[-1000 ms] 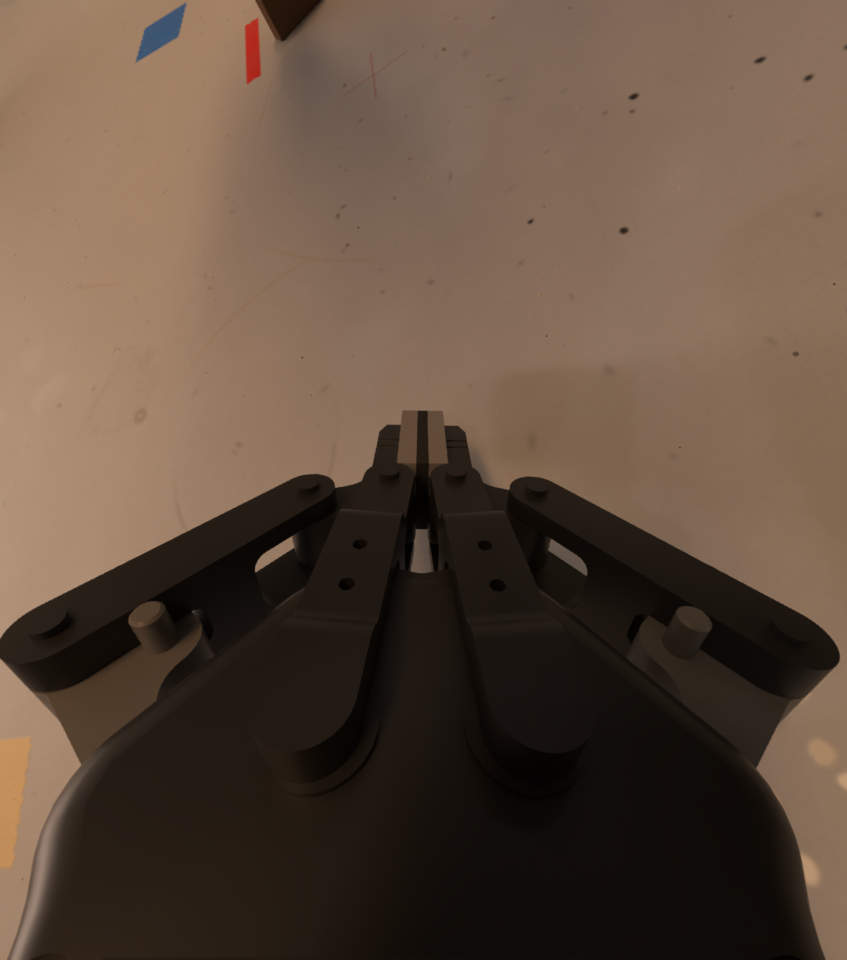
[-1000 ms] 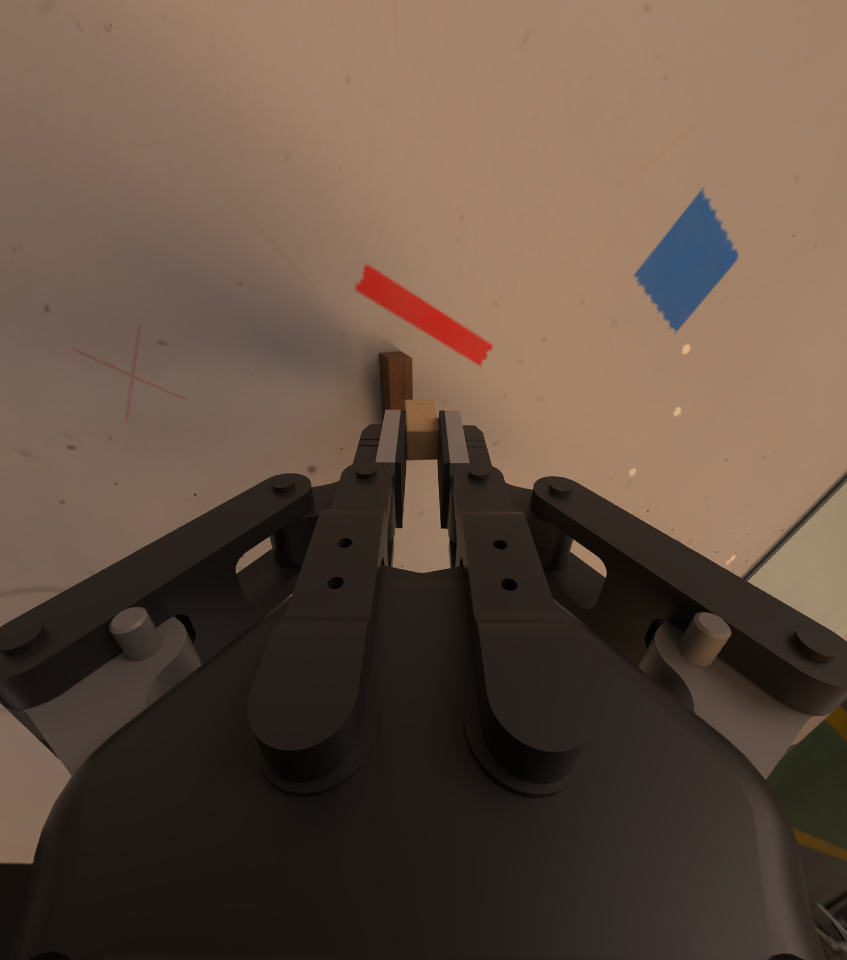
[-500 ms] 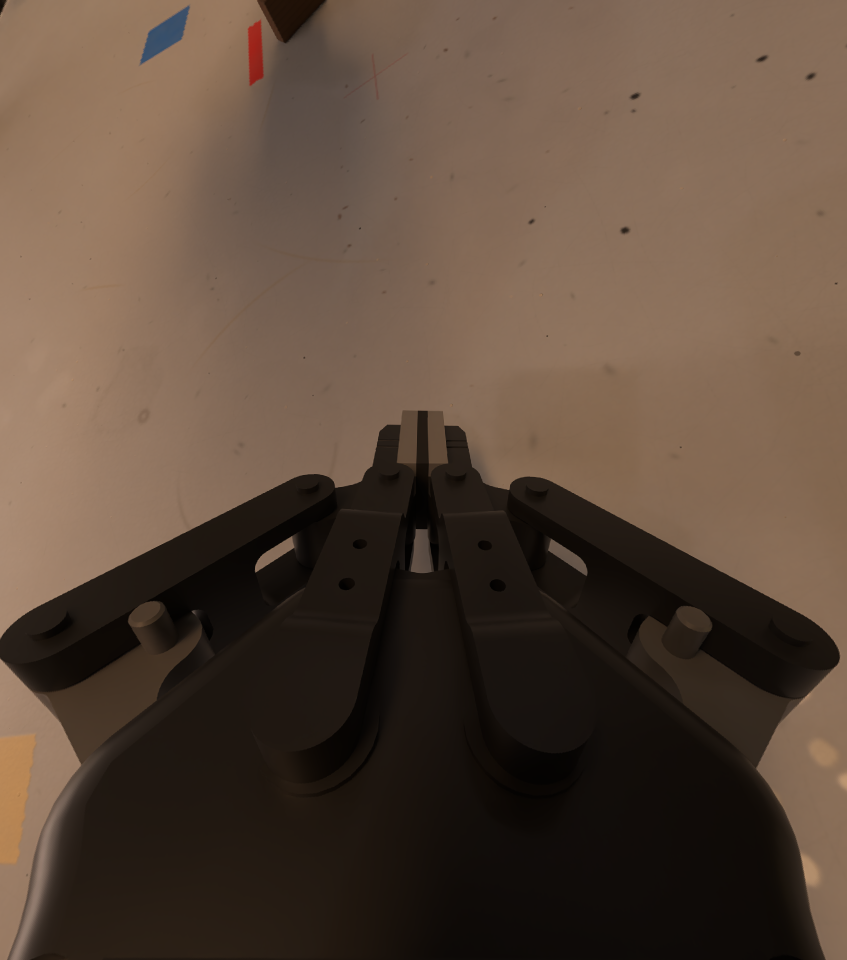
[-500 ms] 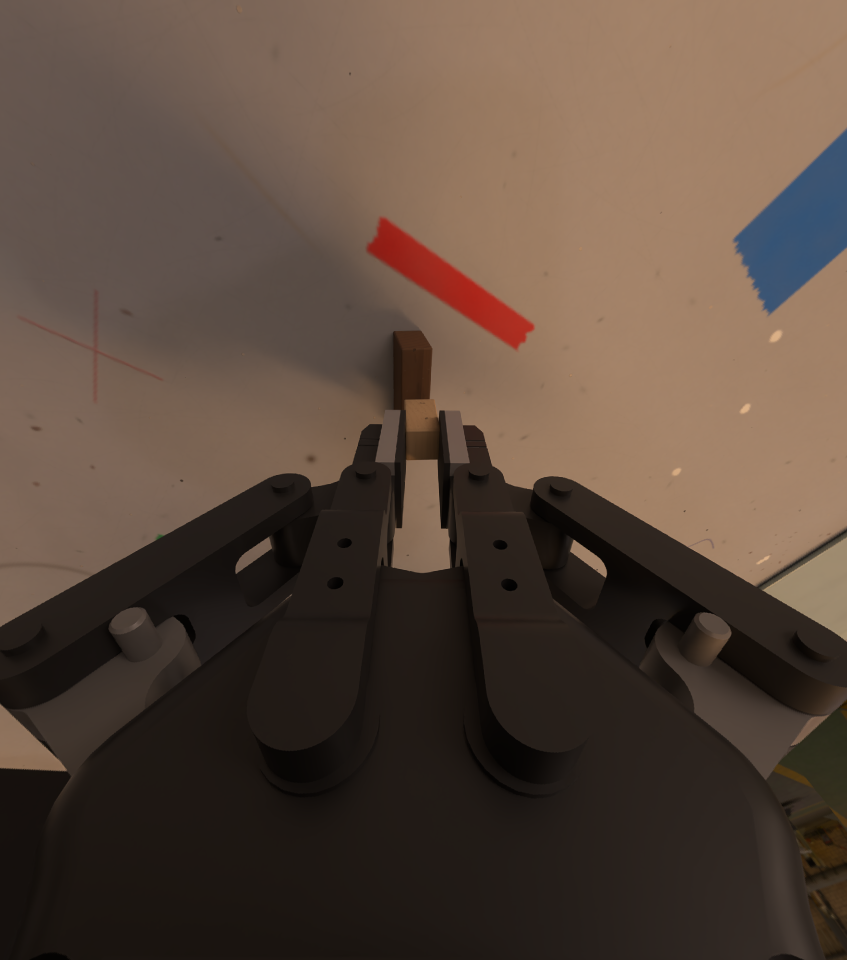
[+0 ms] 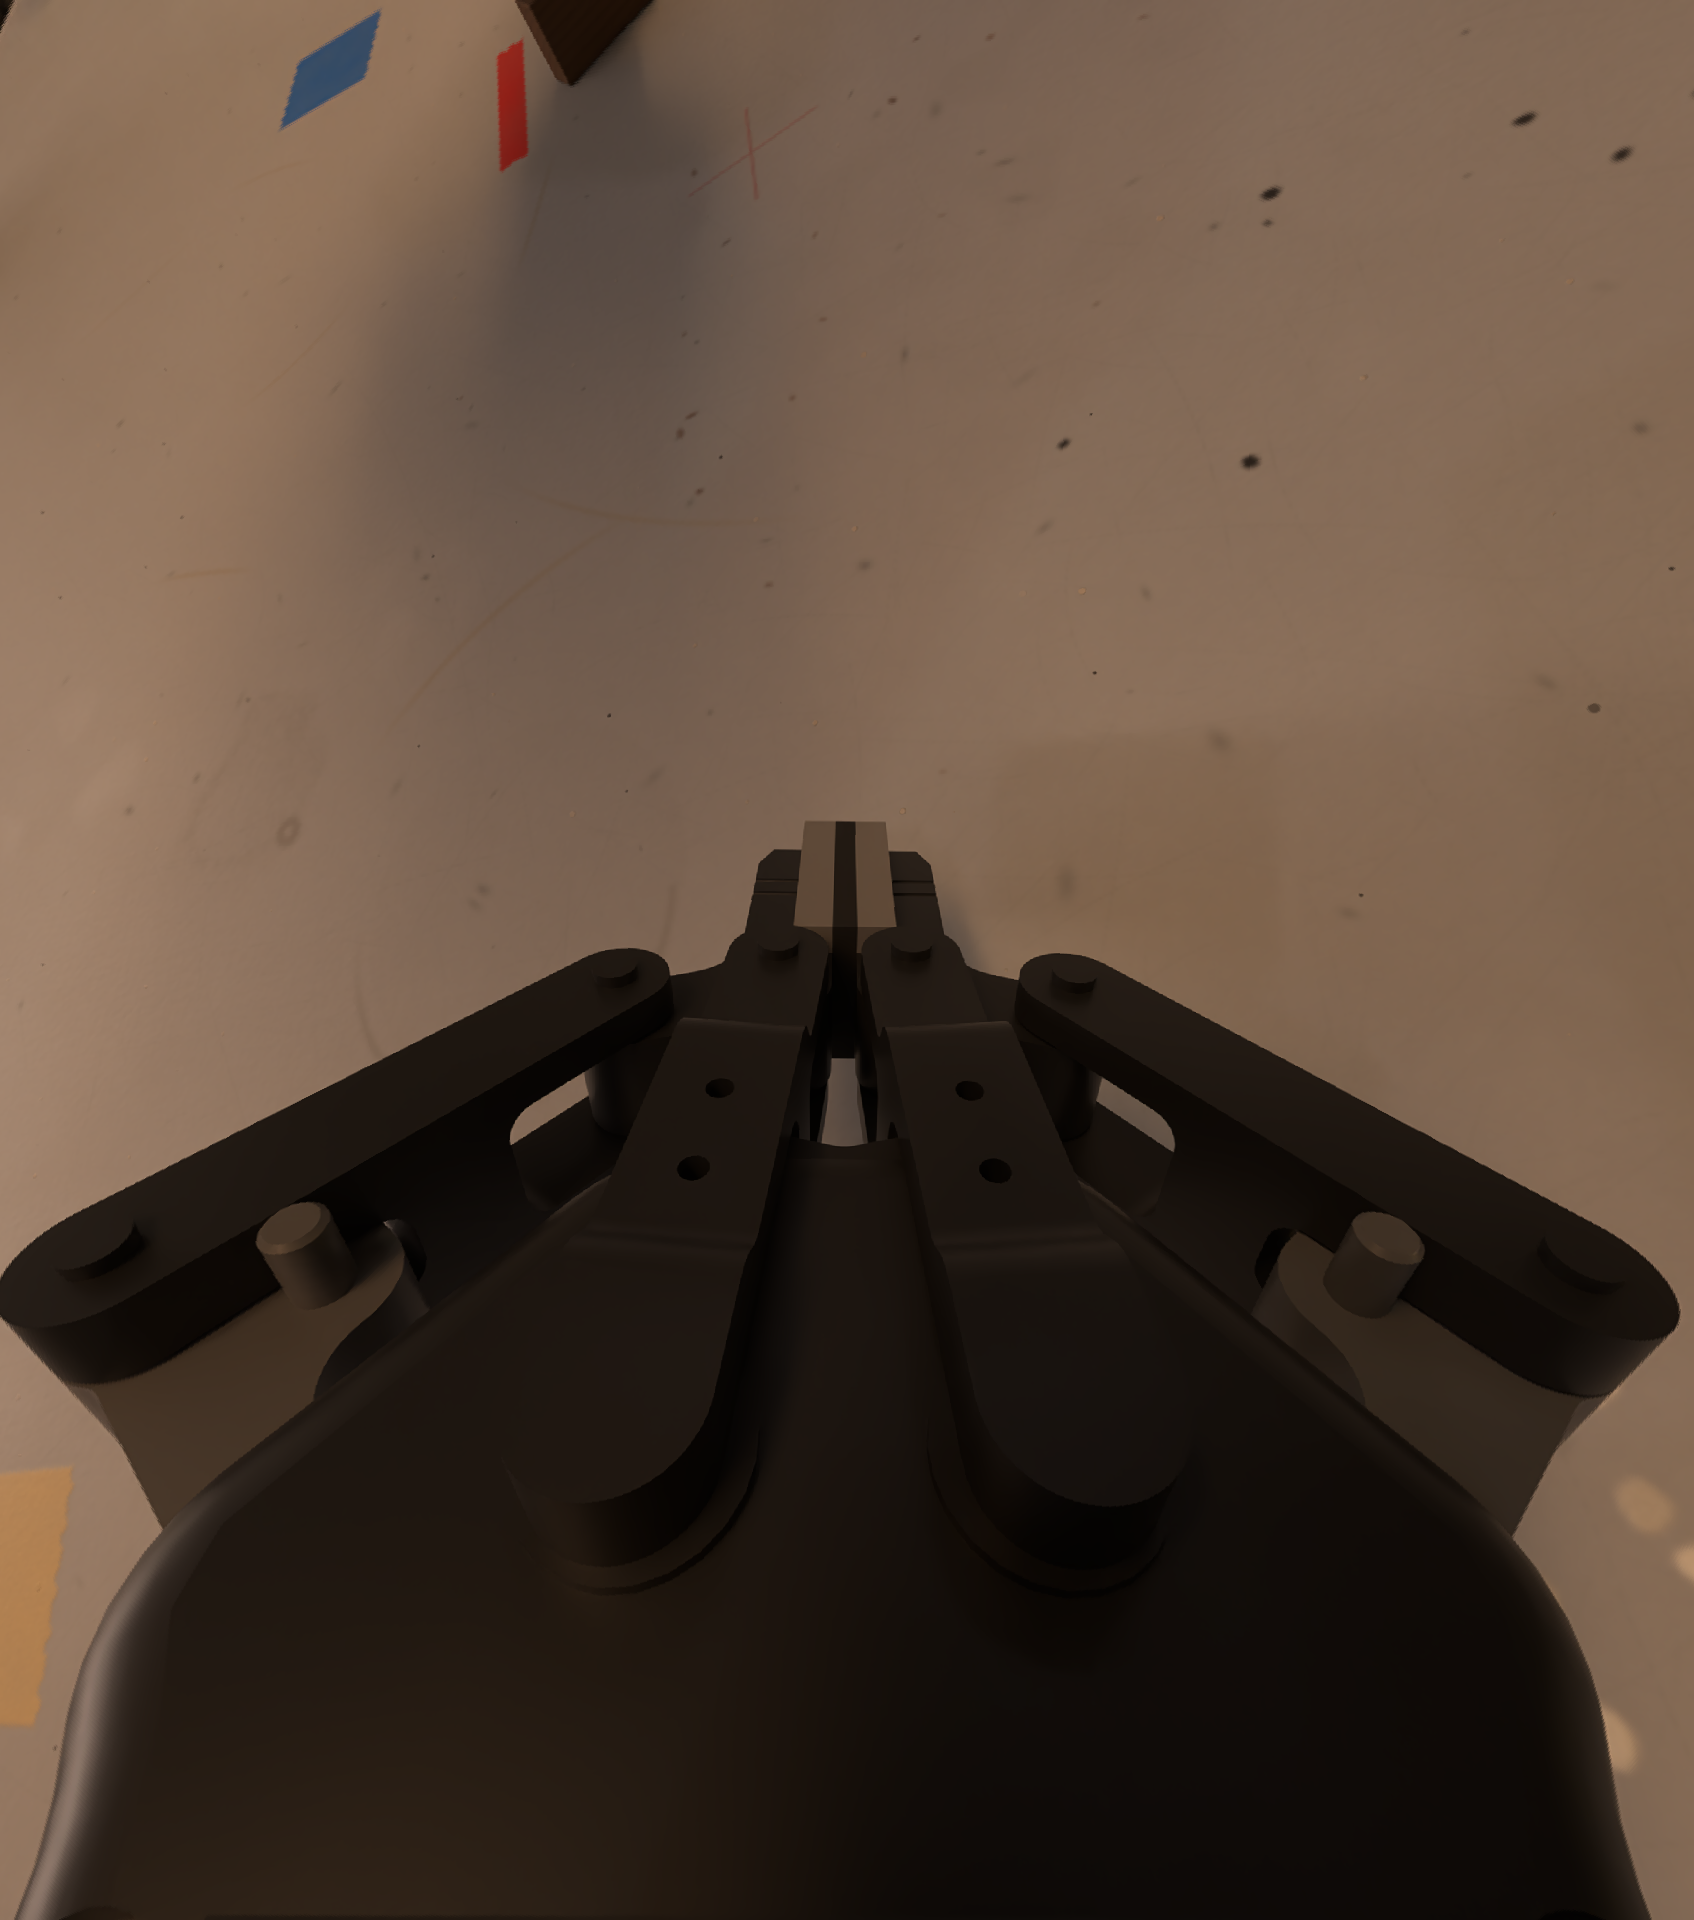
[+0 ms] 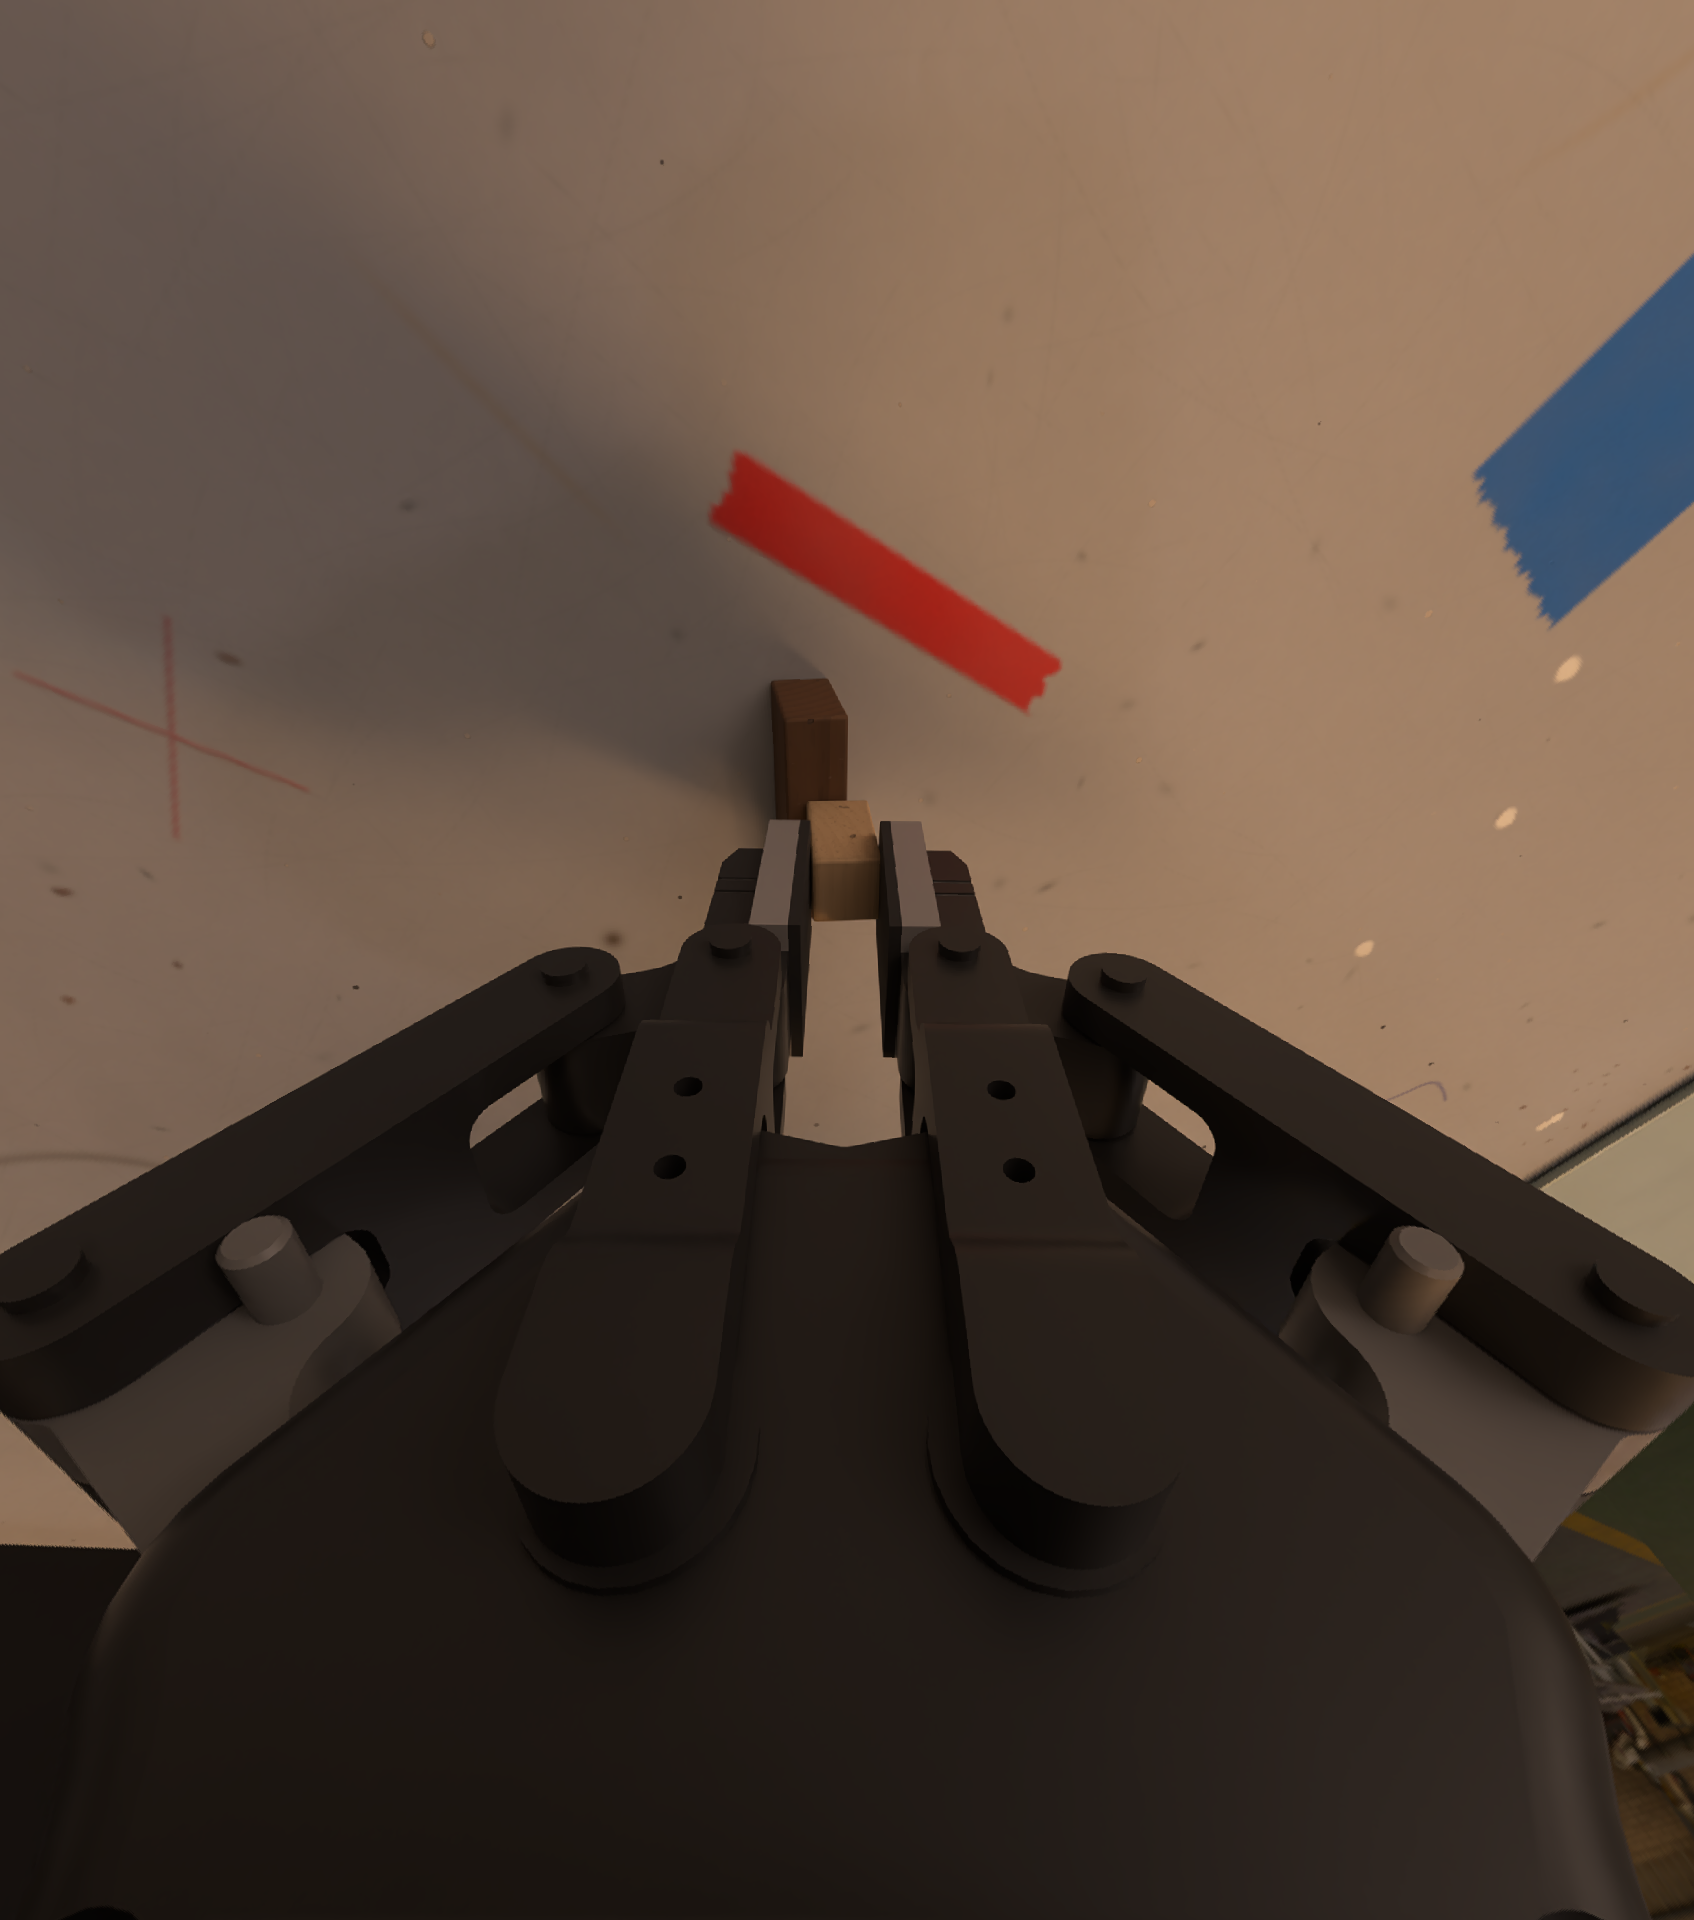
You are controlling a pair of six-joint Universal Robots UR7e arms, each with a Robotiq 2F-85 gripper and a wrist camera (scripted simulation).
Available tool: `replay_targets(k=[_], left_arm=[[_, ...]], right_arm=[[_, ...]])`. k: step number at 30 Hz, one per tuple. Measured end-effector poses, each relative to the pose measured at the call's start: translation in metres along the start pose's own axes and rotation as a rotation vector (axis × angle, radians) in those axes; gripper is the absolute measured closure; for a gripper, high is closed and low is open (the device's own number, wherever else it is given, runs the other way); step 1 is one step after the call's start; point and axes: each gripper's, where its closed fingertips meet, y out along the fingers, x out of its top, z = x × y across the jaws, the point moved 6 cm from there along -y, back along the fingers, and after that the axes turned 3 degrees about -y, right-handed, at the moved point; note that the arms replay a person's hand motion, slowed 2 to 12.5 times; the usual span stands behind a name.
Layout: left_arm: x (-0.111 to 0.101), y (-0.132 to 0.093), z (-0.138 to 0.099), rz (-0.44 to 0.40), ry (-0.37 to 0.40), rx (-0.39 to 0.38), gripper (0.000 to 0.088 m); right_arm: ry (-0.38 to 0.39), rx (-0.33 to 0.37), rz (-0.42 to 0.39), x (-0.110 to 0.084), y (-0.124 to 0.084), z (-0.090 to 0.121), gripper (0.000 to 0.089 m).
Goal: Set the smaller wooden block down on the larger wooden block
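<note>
The smaller wooden block [image 6: 841,858], pale, sits clamped between the jaws of the right gripper [image 6: 843,871], above the table [image 6: 1238,260]. The larger wooden block [image 6: 809,743], dark brown, stands just beyond it; contact between them cannot be told. Red tape [image 6: 884,580] lies beside the larger block, blue tape [image 6: 1643,436] farther off. The left gripper [image 5: 844,875] hangs well away, jaws together on nothing.

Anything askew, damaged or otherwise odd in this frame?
Nothing stands out. The right gripper squarely clamps the small light block near the dark larger block; the left gripper is shut and empty. The table also bears tape and scuffs.
</note>
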Motion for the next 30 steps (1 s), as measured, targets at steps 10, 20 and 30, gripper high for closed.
replay_targets(k=[10, 20, 30], left_arm=[[0.0, 0.0, 0.0, 0.0, 0.001, 0.001, 0.0882], [0.0, 0.0, 0.0, 0.0, 0.001, 0.001, 0.0882], [0.0, 0.0, 0.0, 0.0, 0.001, 0.003, 0.0882]], right_arm=[[0.009, -0.039, -0.022, -0.002, -0.006, -0.001, 0.0733], [0.005, -0.113, -0.142, -0.001, -0.031, 0.01, 0.073], [-0.008, -0.227, -0.335, 0.003, -0.069, 0.043, 0.0747]])
